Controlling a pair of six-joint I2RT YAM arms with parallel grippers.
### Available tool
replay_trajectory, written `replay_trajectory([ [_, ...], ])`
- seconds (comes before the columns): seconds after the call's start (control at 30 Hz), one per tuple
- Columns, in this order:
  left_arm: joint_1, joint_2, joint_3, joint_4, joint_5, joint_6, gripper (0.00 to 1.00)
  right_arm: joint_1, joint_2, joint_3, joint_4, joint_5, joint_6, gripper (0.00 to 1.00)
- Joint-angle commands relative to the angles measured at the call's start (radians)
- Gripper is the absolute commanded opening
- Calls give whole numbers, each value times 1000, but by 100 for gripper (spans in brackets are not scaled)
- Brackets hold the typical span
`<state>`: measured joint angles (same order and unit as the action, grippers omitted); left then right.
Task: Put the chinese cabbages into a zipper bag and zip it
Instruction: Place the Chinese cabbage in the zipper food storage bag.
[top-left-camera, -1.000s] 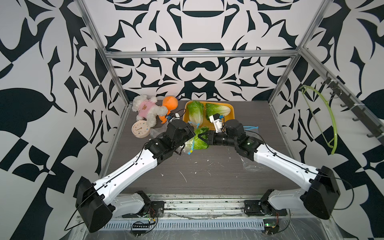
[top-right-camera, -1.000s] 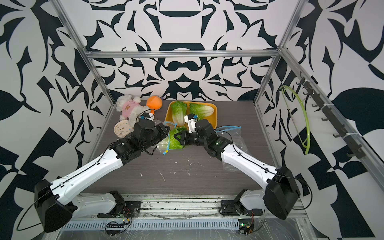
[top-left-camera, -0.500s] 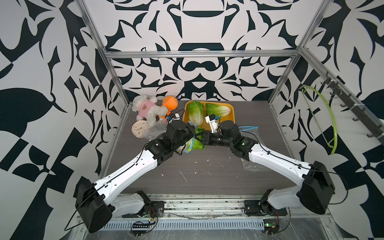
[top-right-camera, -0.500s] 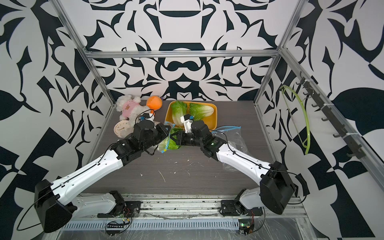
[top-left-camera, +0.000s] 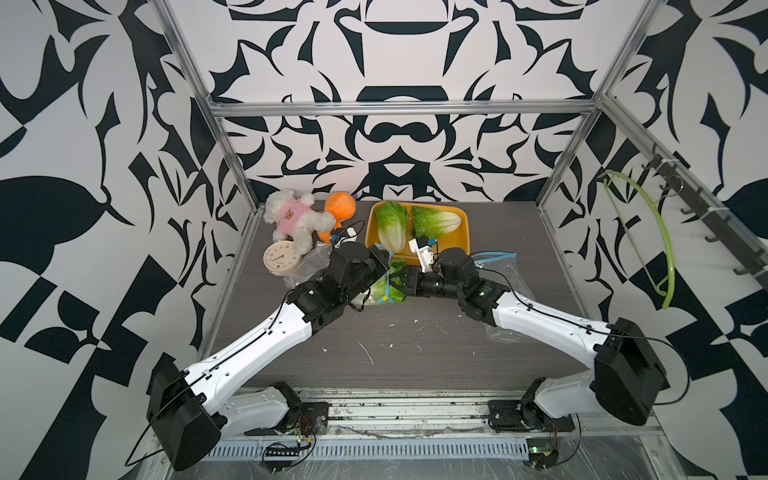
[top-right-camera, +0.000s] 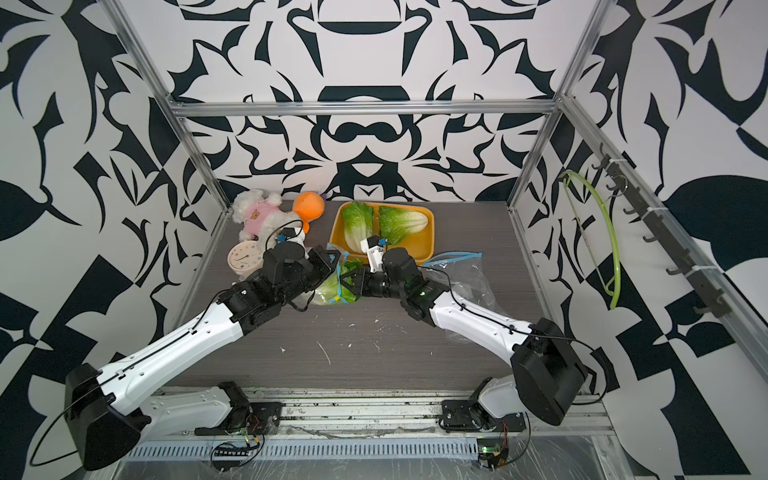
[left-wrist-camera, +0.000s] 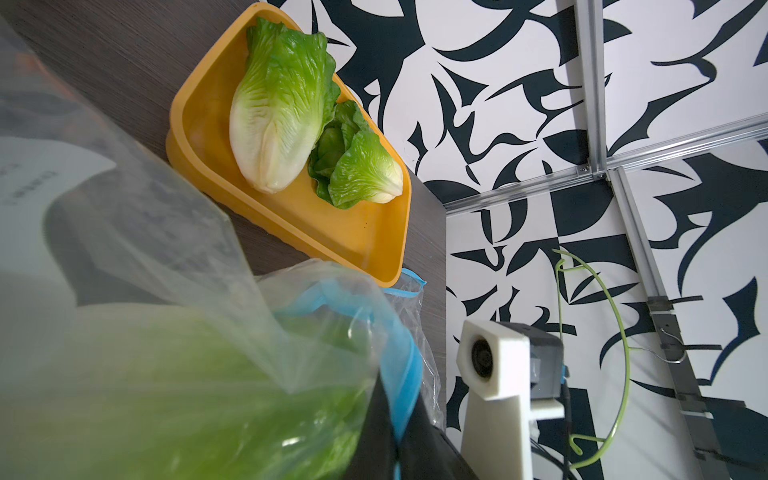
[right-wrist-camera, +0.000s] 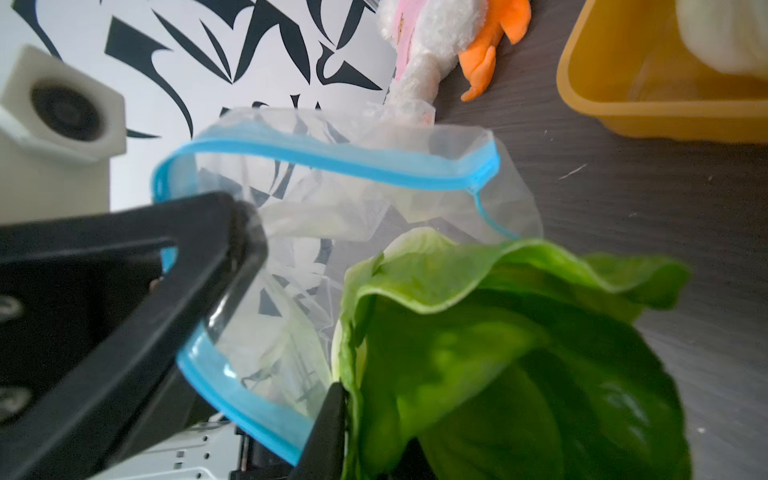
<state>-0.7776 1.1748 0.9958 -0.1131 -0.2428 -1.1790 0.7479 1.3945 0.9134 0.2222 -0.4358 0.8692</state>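
- Your left gripper (top-left-camera: 386, 270) is clamped on the blue zip rim of the zipper bag (right-wrist-camera: 374, 195) and holds the mouth up and open.
- Your right gripper (top-left-camera: 395, 283) sits at that mouth, against the leaves of the bagged cabbage (right-wrist-camera: 498, 353). Leaves hide one finger, so you cannot tell whether it grips or has let go.
- The bagged cabbage lies partly inside the bag, with its green leaf end at the mouth.
- Just behind both grippers stands the yellow tray (top-left-camera: 455, 243). In it the lengthwise cabbage (top-left-camera: 390, 226) and the crosswise cabbage (top-left-camera: 436, 220) lie touching.
- In both top views the right wrist camera mount (top-left-camera: 422, 253) overlaps the tray's near rim.
- A second clear bag (top-left-camera: 494, 259) lies under your right forearm, next to the tray.
- On the outer side of your left wrist, the clock (top-left-camera: 282, 262), white plush dog (top-left-camera: 291, 220) and orange plush (top-left-camera: 340, 205) crowd the back corner.
- Open table (top-left-camera: 415, 357) runs toward the arm bases, dotted with small white scraps.
- Frame posts stand at the back corners, and a green hanger (top-left-camera: 660, 249) hangs on the side wall, well apart.
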Motion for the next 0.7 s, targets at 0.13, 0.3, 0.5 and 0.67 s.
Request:
replay_trajectory([
  [0.13,11,-51,-28,56,-22,-8,0,4,-82,36,-46,3,-51,38],
  [0.3,11,-61,-37,62,-38,-16,0,-10,-125,82,-164,24,-102,47],
  [0.5,12,-65,-44,64,-51,-24,0,-54,-211,129,-394,95,-152,58],
  [0.67,14,-70,-49,58,-62,-30,0,-134,-287,113,-581,174,-160,57],
])
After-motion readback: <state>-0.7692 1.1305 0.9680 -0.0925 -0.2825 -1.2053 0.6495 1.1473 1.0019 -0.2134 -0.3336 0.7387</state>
